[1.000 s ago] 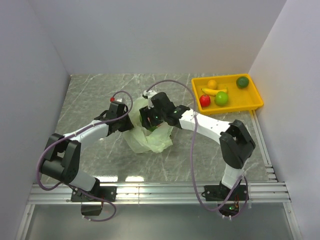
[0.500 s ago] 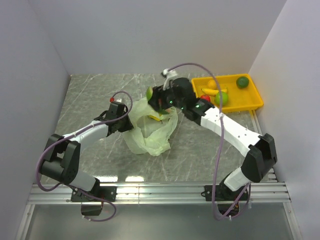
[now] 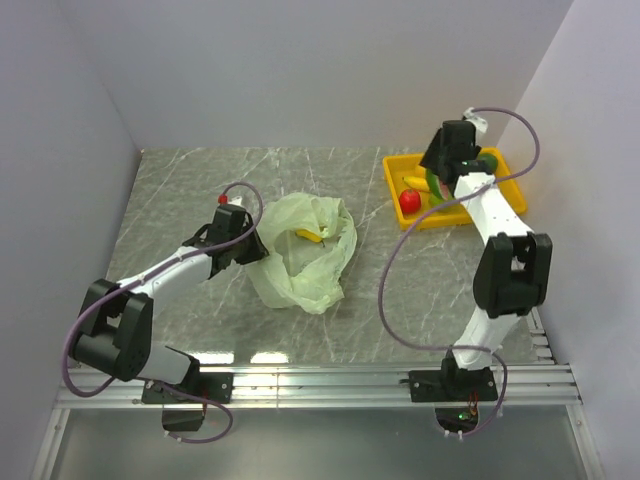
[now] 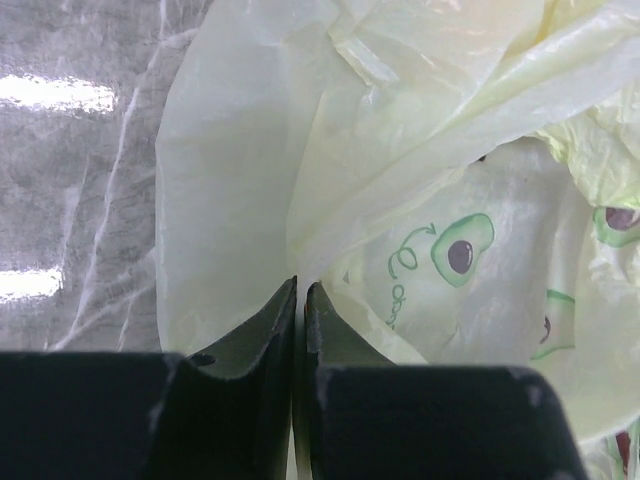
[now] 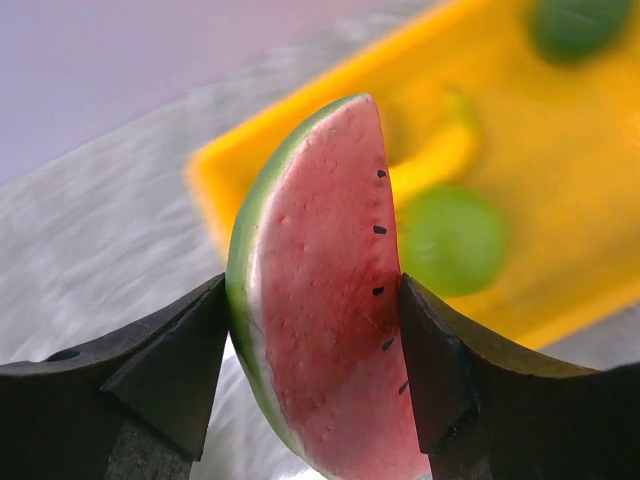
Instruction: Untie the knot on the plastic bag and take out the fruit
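Left gripper (image 4: 300, 300) is clenching the bag (image 3: 300, 275) by its left edge, mid-table. Open table (image 3: 360, 190) is lying between bag and tray (image 5: 580, 200). Right gripper (image 5: 315, 330) is grasping the watermelon (image 5: 320, 280) over the tray, having swung there from the bag.

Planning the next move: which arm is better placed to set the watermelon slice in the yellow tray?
Right. The right gripper is shut on the watermelon slice above the yellow tray; the left gripper pinches the plastic bag, far from the tray.
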{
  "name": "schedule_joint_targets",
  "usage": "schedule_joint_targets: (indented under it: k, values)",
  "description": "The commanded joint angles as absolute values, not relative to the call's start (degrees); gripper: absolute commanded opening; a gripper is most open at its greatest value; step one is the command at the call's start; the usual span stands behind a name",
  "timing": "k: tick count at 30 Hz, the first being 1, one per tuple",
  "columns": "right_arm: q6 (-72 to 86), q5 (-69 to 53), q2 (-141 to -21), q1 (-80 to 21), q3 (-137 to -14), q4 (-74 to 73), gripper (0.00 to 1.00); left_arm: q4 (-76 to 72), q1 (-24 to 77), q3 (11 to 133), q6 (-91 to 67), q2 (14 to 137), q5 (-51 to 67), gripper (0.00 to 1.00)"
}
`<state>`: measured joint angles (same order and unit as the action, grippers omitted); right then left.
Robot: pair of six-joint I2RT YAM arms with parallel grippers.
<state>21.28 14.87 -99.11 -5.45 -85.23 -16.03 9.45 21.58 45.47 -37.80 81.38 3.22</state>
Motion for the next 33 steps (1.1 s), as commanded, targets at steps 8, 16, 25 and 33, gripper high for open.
schedule_joint_targets:
  k: [8, 16, 25, 33]
  values:
    - [26.9, 21.79, -116.0, 6.85, -104.31, -26.18, 0.39, 4.74, 21.88, 44.03, -34.02, 76.64, 7.12, 0.14]
    - [24.18, 21.71, -114.19, 6.24, -105.31, -26.29, 0.91, 4.83, 21.88, 44.82, -33.4, 77.17, 7.82, 0.14]
    - [13.19, 16.09, -99.33, -9.64, -93.01, -20.93, 0.86, 6.5, 21.88, 47.28, -32.96, 79.01, 8.09, 0.14]
    - [10.55, 3.79, -89.21, -36.34, -79.29, -13.36, 0.59, 7.82, 21.88, 49.57, -33.83, 79.89, 7.3, 0.14]
